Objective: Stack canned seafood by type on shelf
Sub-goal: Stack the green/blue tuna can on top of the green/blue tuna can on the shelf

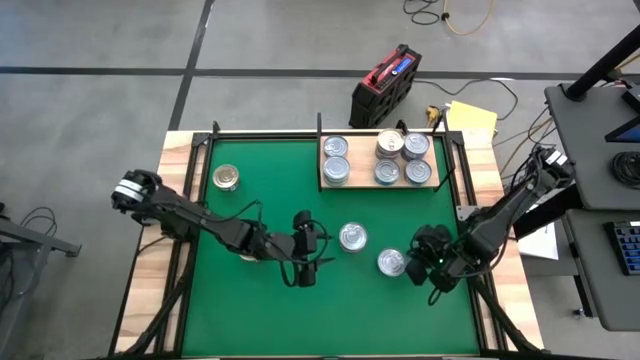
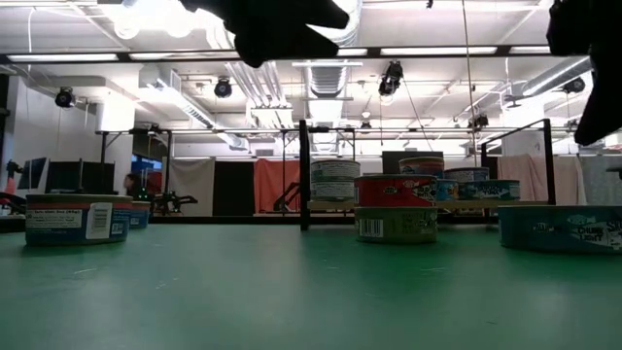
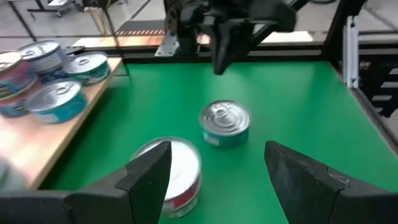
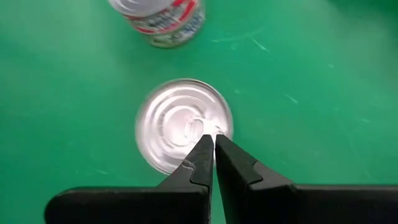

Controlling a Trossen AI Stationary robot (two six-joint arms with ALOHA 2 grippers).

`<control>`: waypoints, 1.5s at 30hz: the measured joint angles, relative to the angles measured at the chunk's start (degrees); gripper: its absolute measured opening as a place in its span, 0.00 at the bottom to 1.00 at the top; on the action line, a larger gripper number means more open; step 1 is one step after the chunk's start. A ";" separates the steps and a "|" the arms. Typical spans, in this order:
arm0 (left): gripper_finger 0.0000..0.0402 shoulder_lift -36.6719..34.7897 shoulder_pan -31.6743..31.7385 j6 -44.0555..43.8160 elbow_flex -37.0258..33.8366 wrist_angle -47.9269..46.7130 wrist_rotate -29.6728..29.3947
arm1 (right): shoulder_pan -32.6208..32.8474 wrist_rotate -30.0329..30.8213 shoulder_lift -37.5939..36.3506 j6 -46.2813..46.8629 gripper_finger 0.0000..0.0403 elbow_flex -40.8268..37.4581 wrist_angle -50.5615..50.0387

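Bright even overhead light, glare on silvery can lid (image 4: 183,124), blurred near fingers (image 3: 152,171).

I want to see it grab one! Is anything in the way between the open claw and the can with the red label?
Nothing visible is. The left gripper is open, and the can with the red label sits on the green mat right in front of its fingers. The teal can lies farther on, beyond it.
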 joint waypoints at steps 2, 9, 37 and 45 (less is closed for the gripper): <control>0.60 2.16 -0.65 -0.13 0.00 2.79 -0.02 | 0.00 -0.61 -0.10 1.39 0.02 -0.22 -1.36; 0.60 9.74 -3.22 -1.21 -0.02 12.42 0.00 | 0.02 -1.72 2.47 3.30 0.02 -2.66 -1.42; 0.60 11.24 -10.44 -7.21 0.00 13.26 -4.70 | 0.02 -3.43 15.10 1.75 0.02 -3.14 10.06; 0.60 11.91 -10.63 -7.65 0.00 13.30 -4.69 | 0.02 -5.08 17.00 -2.04 0.02 -3.03 16.75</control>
